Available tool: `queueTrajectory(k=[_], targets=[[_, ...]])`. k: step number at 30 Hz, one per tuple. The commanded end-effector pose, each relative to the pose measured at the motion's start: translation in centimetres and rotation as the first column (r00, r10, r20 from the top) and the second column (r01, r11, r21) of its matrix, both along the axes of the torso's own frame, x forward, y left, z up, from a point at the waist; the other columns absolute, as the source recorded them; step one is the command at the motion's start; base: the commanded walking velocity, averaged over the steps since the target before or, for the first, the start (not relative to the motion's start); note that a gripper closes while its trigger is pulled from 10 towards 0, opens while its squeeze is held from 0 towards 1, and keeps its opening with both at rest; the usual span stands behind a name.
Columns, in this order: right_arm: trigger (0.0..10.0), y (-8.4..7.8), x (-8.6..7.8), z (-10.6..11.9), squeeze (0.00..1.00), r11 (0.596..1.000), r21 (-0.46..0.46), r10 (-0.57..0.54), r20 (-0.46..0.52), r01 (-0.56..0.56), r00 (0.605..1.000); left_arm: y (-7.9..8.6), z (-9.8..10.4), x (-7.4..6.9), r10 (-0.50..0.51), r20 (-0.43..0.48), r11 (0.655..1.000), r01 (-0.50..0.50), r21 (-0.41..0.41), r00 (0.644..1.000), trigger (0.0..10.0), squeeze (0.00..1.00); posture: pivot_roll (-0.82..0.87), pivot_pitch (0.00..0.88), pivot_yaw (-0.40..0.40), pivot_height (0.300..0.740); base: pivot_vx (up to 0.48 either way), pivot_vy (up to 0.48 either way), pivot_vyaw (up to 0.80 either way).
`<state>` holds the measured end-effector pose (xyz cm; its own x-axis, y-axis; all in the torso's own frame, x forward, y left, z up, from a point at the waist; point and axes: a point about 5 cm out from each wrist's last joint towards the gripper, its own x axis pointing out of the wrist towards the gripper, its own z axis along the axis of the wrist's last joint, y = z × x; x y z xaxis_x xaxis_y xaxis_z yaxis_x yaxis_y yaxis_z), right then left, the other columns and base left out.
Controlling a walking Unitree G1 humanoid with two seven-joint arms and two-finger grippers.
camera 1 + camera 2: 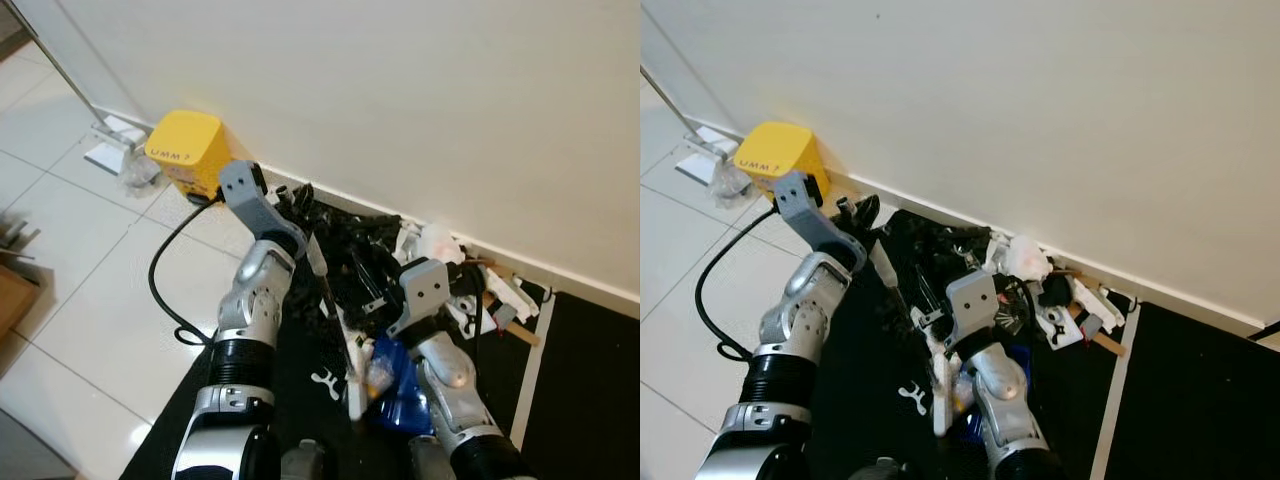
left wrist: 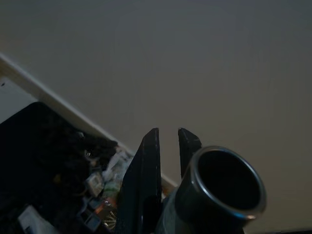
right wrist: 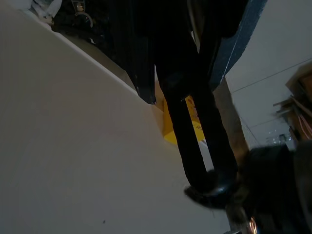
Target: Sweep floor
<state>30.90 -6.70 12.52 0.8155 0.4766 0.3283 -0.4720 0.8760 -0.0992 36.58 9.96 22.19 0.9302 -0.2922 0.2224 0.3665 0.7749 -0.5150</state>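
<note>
Yellow box (image 1: 186,152) at 10 o'clock against wall (image 1: 420,90). Debris pile (image 1: 400,265) at centre on black mat (image 1: 310,400). Left gripper (image 1: 290,200) above pile, gripping broom handle (image 1: 325,290). Blue dustpan (image 1: 400,395) at 6 o'clock.

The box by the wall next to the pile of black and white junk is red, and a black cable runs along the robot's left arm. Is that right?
Not quite. The box is yellow, not red, as the left eye view shows. The rest holds: it sits by the wall next to the pile of black and white junk, and a black cable runs along the robot's left arm.
</note>
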Motion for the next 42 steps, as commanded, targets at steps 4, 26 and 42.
queueTrajectory(k=[4,26,42], targets=[[10.0,0.7,-0.6,-2.2,0.0,0.995,0.097,0.006,-0.13,0.006,0.992,0.1,0.6,-2.5,-0.134,0.044,0.991,0.135,-0.014,0.99,10.0,0.0,0.1,0.345,0.11,0.74,0.0,0.0,0.0],[10.0,-4.8,0.5,-1.1,0.0,0.968,-0.247,-0.026,0.039,0.034,0.999,10.7,4.6,-5.1,0.051,0.116,0.928,-0.09,0.361,0.992,10.0,0.0,0.12,0.323,0.115,0.74,0.0,0.0,0.0],[10.0,-2.2,-0.7,-2.0,0.0,0.943,-0.331,0.045,0.105,-0.008,0.993,10.3,-8.1,-3.6,0.182,-0.038,0.866,-0.142,0.48,0.983,10.0,0.0,0.08,0.351,0.094,0.74,0.0,0.0,0.0]])
